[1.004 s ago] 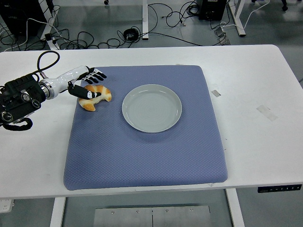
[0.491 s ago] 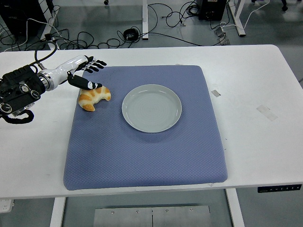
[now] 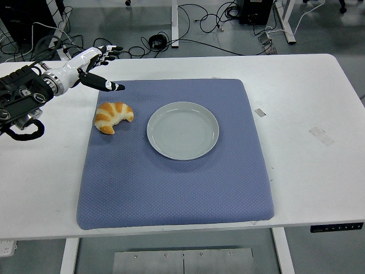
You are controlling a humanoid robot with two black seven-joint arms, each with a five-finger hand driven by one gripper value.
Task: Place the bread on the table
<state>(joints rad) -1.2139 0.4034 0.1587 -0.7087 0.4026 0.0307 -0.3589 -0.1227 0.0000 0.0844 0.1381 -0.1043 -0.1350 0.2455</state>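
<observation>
A golden croissant (image 3: 113, 116) lies on the blue mat (image 3: 171, 171), left of the empty grey-green plate (image 3: 183, 130). My left hand (image 3: 101, 67) hovers up and to the left of the bread, above the mat's far left corner, fingers spread and holding nothing. A clear gap separates the hand from the croissant. The right arm does not show.
The white table (image 3: 308, 114) carries the mat in its middle. Bits of tape (image 3: 260, 112) lie on the right side. Cables and desk legs cover the floor beyond the far edge.
My left hand let go of the croissant and lifted away up and to the left. The croissant stays on the mat where it was set.
</observation>
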